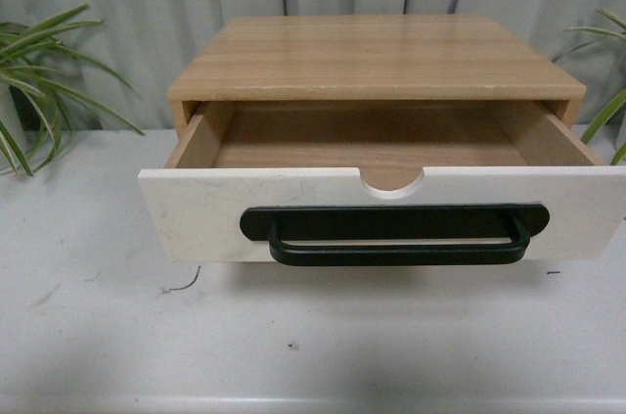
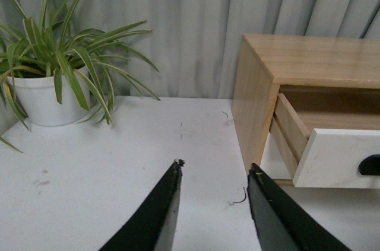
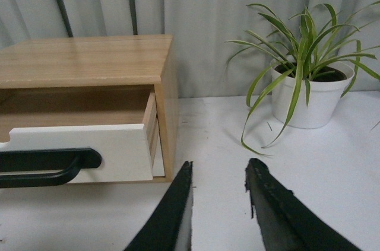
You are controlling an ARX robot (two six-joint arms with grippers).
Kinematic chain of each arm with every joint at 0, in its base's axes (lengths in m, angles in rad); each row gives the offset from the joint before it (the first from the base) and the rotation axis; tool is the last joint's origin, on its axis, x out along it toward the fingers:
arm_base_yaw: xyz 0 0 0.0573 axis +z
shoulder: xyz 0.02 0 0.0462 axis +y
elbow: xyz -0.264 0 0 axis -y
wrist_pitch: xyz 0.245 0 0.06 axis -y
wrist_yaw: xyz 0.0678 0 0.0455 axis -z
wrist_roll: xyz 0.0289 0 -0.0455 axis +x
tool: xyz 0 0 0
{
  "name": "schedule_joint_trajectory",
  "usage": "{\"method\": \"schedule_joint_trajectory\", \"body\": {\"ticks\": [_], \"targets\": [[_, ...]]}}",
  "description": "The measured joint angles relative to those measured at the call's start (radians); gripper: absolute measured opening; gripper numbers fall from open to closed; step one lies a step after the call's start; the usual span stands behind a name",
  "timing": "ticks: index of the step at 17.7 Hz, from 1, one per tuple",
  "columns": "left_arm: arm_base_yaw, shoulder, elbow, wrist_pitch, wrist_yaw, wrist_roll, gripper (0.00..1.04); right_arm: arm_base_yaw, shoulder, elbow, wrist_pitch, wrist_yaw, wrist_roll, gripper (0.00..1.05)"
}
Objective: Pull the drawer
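Observation:
The drawer (image 1: 196,213) stands pulled well out of its light wood cabinet (image 1: 372,57), its white front facing me with a half-round notch in the top edge and a long black bar handle (image 1: 391,236). Its wood sides and empty inside show. Neither arm appears in the front view. My left gripper (image 2: 215,168) hangs open over the white table to the left of the cabinet, nothing between its fingers; the drawer (image 2: 338,156) sits off to one side. My right gripper (image 3: 218,168) is open too, beside the cabinet's right end and the drawer (image 3: 71,144).
A potted spider plant (image 2: 53,79) stands left of the cabinet and another plant (image 3: 306,85) to its right. Grey curtain (image 1: 147,3) hangs behind. A small dark wire scrap (image 1: 183,286) lies on the white table (image 1: 293,345) near the drawer's left corner.

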Motion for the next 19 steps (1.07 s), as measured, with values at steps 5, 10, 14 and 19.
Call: {"method": "schedule_joint_trajectory", "body": {"ticks": [5,10,14,19], "targets": [[0.0,0.0,0.0,0.0,0.0,0.0,0.85,0.0,0.0,0.0,0.0,0.0,0.0,0.82],[0.0,0.0,0.0,0.0,0.0,0.001,0.98,0.0,0.0,0.0,0.0,0.0,0.0,0.98],[0.0,0.0,0.0,0.0,0.0,0.001,0.98,0.0,0.0,0.0,0.0,0.0,0.0,0.98],[0.0,0.0,0.0,0.0,0.0,0.001,0.98,0.0,0.0,0.0,0.0,0.0,0.0,0.98]]}}
